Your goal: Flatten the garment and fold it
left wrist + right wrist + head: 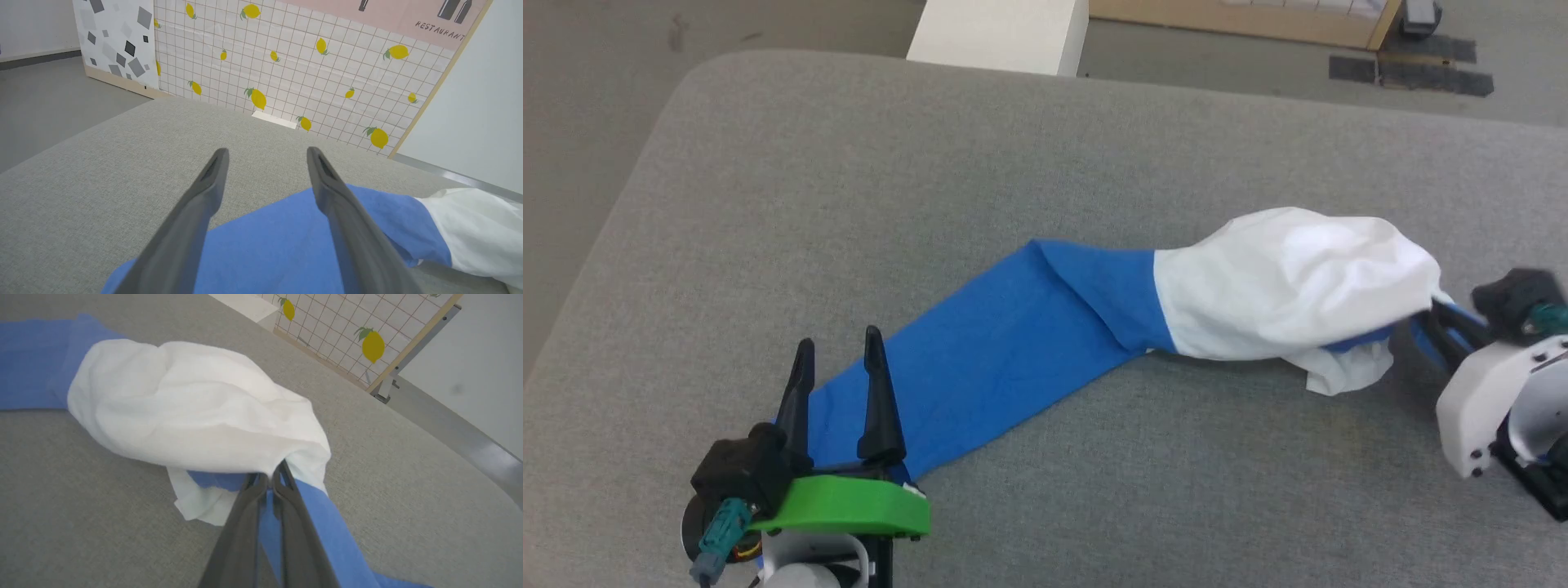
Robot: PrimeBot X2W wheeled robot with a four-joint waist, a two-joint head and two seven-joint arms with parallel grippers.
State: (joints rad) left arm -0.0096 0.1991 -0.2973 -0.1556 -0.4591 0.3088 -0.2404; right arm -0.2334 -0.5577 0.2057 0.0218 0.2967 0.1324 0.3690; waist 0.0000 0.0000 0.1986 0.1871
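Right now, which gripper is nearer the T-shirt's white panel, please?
Right: the right gripper is shut on the T-shirt at its white panel; the left gripper is open over the blue end.

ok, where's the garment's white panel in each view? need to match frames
Head view: garment's white panel centre-right, bunched on the grey table.
Left wrist view: lower right corner, beyond the blue part.
Right wrist view: upper centre-left, just above the shut jaws.
Shared landmark: the blue-white seam, at the panel's left edge in all three.
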